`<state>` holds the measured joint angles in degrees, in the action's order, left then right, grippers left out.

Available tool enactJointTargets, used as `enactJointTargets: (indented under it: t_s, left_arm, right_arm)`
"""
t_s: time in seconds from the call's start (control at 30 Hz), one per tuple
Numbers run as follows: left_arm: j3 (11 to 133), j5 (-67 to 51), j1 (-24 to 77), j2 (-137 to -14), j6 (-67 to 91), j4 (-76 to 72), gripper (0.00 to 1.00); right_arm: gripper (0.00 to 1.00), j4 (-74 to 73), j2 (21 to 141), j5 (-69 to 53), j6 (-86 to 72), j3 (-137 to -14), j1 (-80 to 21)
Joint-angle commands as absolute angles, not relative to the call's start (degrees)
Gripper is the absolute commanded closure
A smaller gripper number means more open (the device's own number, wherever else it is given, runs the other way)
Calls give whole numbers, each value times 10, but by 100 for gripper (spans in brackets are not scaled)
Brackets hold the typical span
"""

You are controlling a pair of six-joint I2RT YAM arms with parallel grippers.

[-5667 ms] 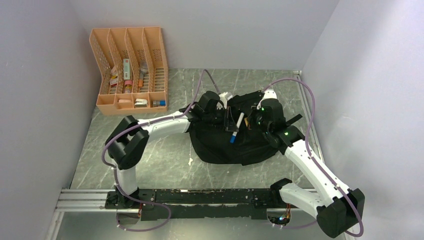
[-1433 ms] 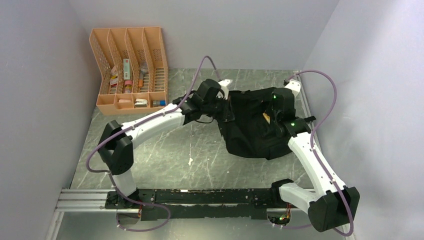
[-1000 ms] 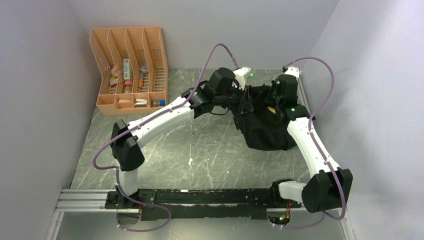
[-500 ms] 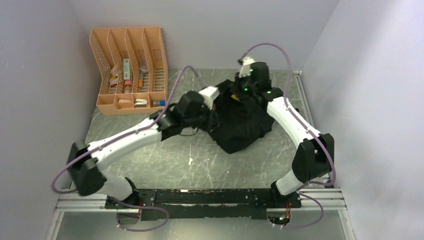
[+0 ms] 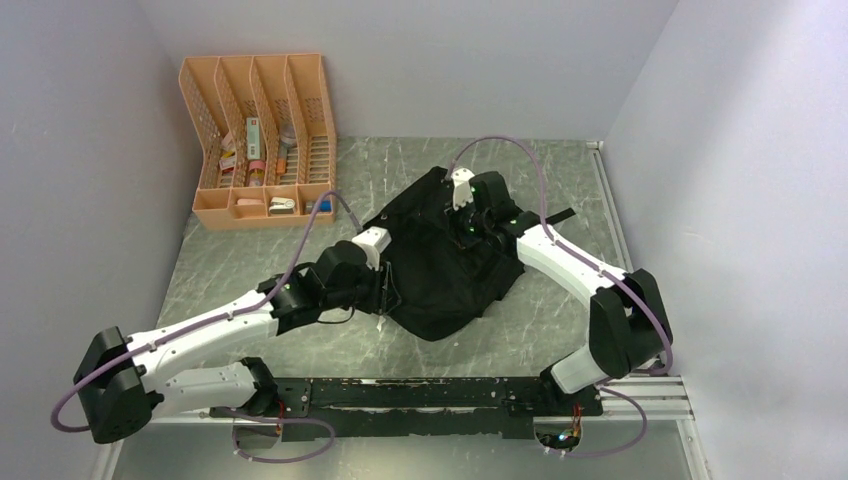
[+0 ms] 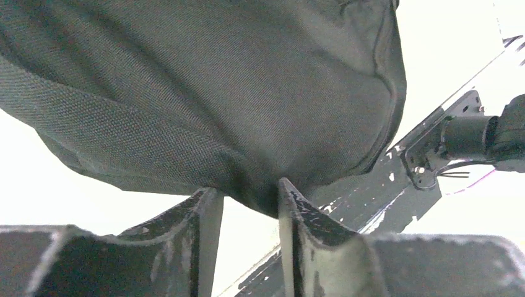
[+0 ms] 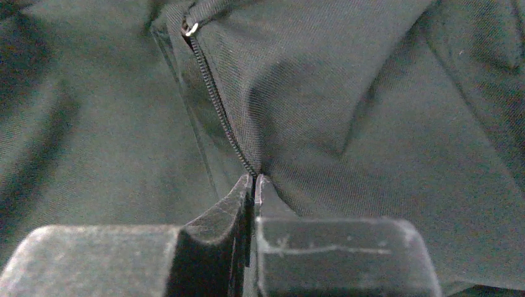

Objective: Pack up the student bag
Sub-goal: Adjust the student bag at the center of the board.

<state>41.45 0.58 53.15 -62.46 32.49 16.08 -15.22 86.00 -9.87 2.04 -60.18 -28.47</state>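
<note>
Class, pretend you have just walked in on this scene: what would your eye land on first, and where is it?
The black student bag lies slumped in the middle of the table. The right gripper is pinched shut on its zipper; the orange mesh organiser stands in the far left corner.

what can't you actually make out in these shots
- Inside of the student bag: top view, its own black fabric covers it.
- Items in the orange organiser: top view, too small to name.
</note>
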Motion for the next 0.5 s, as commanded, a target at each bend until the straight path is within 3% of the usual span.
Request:
enactJointTargets:
  t_s: [0.0, 0.3, 0.47]
  left_arm:
    - [434, 51, 535, -590, 336, 176, 55]
    - [516, 172, 529, -582, 344, 243, 44]
    - [569, 142, 478, -644, 318, 222, 38]
  right_arm:
    - [92, -149, 836, -95, 23, -571, -289]
    - [70, -136, 752, -69, -17, -537, -289]
    - [62, -113, 696, -21, -66, -536, -289]
